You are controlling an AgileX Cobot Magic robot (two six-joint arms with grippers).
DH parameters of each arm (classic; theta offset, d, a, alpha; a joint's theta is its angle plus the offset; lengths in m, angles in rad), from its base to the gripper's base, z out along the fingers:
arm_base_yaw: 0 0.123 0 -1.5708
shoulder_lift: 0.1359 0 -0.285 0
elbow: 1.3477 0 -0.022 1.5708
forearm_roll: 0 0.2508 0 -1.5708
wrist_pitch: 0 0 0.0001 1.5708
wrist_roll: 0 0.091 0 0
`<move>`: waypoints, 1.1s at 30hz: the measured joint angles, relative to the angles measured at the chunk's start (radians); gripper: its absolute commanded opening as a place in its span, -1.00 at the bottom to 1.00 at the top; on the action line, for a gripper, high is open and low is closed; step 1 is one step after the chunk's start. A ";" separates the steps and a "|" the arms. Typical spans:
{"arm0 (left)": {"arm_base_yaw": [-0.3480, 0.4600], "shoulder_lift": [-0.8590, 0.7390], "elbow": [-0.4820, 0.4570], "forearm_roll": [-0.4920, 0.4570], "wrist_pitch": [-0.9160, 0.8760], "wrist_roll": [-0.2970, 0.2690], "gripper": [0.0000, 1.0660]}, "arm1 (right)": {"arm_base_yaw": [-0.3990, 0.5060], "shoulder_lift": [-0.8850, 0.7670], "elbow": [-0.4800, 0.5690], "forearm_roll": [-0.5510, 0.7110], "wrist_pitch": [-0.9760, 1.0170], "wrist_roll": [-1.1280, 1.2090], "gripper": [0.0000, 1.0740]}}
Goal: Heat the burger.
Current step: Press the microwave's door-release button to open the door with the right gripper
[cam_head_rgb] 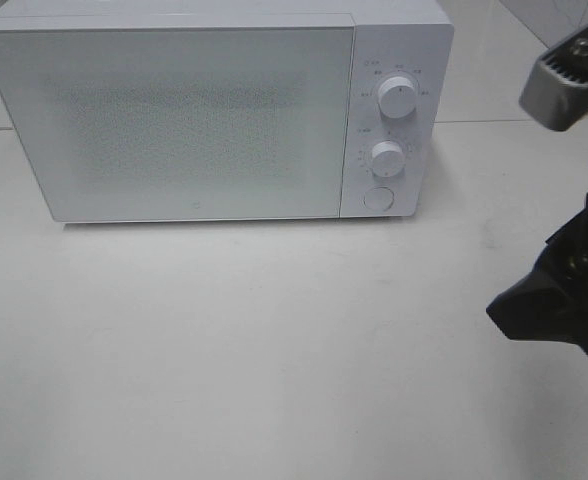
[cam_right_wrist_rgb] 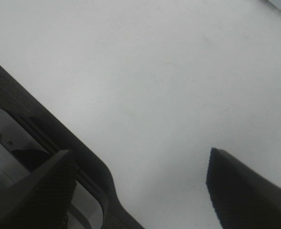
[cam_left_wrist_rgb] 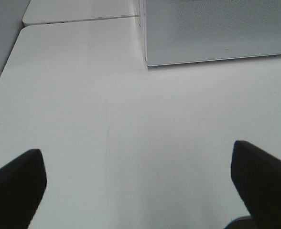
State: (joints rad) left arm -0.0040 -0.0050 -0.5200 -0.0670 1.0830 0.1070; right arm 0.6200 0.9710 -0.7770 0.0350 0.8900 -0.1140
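Note:
The burger is out of view in all three views. A white microwave [cam_head_rgb: 174,120] stands at the back of the table with its door shut; its lower front also shows in the left wrist view [cam_left_wrist_rgb: 217,33]. My left gripper [cam_left_wrist_rgb: 135,150] is open over bare white tabletop, a short way in front of the microwave's left corner, with nothing between its fingers. My right gripper [cam_right_wrist_rgb: 140,155] is open too and holds nothing. The right arm [cam_head_rgb: 564,300] hangs at the right edge, to the right of the microwave's control panel.
The microwave's panel carries two white knobs [cam_head_rgb: 398,98] [cam_head_rgb: 386,156] and a round button [cam_head_rgb: 378,198]. The white table [cam_head_rgb: 274,350] stretches in front of it. A seam to a second tabletop [cam_left_wrist_rgb: 78,20] runs behind. A black-and-silver part [cam_right_wrist_rgb: 26,143] fills one corner of the right wrist view.

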 measured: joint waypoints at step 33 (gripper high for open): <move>0.000 0.000 0.000 0.000 0.000 0.000 0.83 | -0.395 -0.560 0.000 0.026 0.154 0.024 0.40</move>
State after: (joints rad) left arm -0.0040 -0.0050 -0.5200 -0.0670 1.0830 0.1070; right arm 0.2250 0.4110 -0.7770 0.0610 1.0440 -0.0900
